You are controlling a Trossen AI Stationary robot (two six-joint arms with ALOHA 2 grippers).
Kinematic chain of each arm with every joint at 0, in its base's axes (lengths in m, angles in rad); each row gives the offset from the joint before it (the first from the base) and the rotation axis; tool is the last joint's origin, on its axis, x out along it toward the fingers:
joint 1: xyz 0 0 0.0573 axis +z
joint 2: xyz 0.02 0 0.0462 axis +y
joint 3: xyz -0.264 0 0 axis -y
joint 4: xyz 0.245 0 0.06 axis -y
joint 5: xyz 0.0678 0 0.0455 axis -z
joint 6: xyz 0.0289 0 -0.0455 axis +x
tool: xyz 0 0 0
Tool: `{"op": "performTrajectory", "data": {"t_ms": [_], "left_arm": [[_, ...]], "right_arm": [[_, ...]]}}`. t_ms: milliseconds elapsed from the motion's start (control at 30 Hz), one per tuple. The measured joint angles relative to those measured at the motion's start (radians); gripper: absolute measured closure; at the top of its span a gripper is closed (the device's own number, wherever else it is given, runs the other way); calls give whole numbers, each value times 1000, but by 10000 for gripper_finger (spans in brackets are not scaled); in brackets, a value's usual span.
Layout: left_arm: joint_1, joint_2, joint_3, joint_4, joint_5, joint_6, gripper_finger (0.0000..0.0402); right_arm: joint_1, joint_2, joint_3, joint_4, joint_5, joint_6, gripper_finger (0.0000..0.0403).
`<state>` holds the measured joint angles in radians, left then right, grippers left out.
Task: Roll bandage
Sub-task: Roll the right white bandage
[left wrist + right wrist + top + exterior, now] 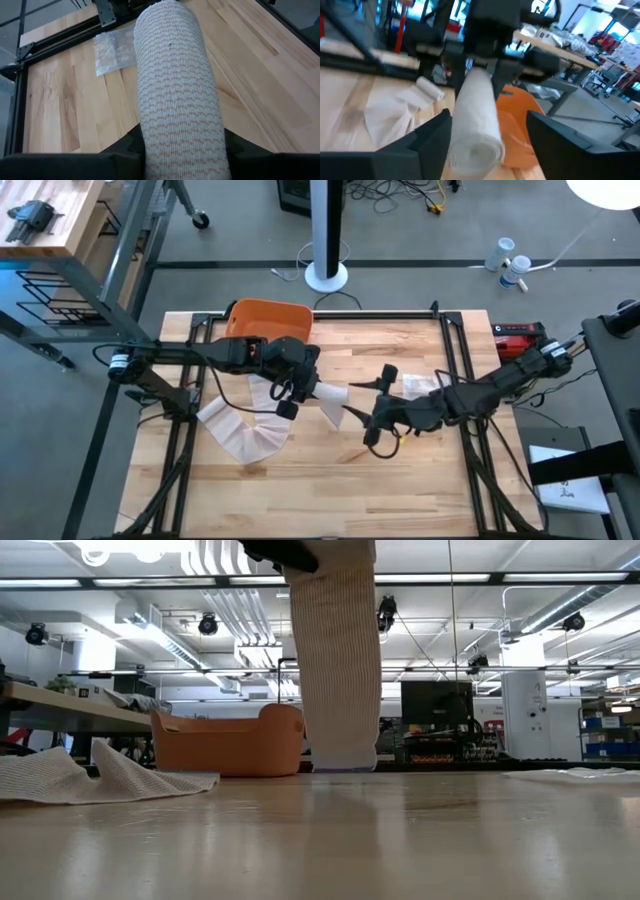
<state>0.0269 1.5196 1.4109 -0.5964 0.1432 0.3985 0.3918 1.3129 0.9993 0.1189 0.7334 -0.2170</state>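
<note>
One wooden table [400,470] carries two dark robot arms. The left gripper [287,397] hangs above the table's middle, its jaws closed on the upper end of one white elastic bandage [330,398]. The bandage hangs down as a strip, its lower end at the table, just in front of the right gripper [355,402], whose jaws stand wide open, gripping nothing. One orange basket [268,318] sits at the far edge. One clear plastic wrapper [418,384] lies nearby.

Bandage [177,100] ribbed woven cloth; table [400,480] smooth wood; basket [270,317] probably plastic.
</note>
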Motion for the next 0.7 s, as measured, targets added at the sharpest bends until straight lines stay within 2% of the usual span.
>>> {"op": "performTrajectory", "data": {"t_ms": [133,267,400,567,700], "left_arm": [[0,0,0,-1,-1,0,294],[1,0,0,-7,-6,-18,297],[1,-3,0,-6,-6,-21,288],[0,-8,0,5,3,-20,288],[0,-8,0,22,9,-19,293]], "right_arm": [[-46,36,0,31,-57,13,127],[-80,59,0,29,-61,50,127],[-85,71,0,10,-71,95,146],[-89,71,0,-2,-174,128,181],[-92,71,0,-1,-177,131,200]]}}
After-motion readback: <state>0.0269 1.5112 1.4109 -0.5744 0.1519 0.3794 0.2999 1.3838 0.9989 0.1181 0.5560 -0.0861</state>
